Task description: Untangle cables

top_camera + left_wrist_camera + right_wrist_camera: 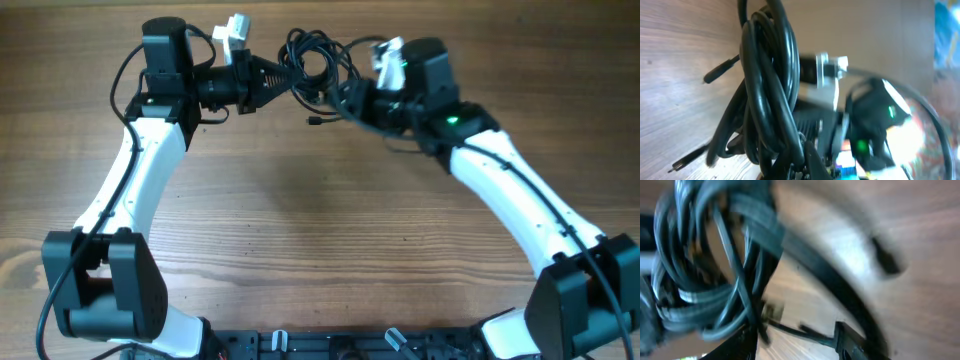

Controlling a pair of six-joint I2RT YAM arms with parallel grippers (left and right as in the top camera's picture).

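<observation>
Cables (318,60) — a knotted black bundle — sit between two arms at the far middle of the wooden table (320,220). The left gripper (292,82) is clenched on the bundle's loops. The right gripper (336,100) is just beside it, jaws parted around a thin cord. One small plug (313,122) pokes out below.

One tangled cable bundle (315,62), cords too knotted to count; two arms, left arm (135,170) and right arm (510,180); one table (300,230).
</observation>
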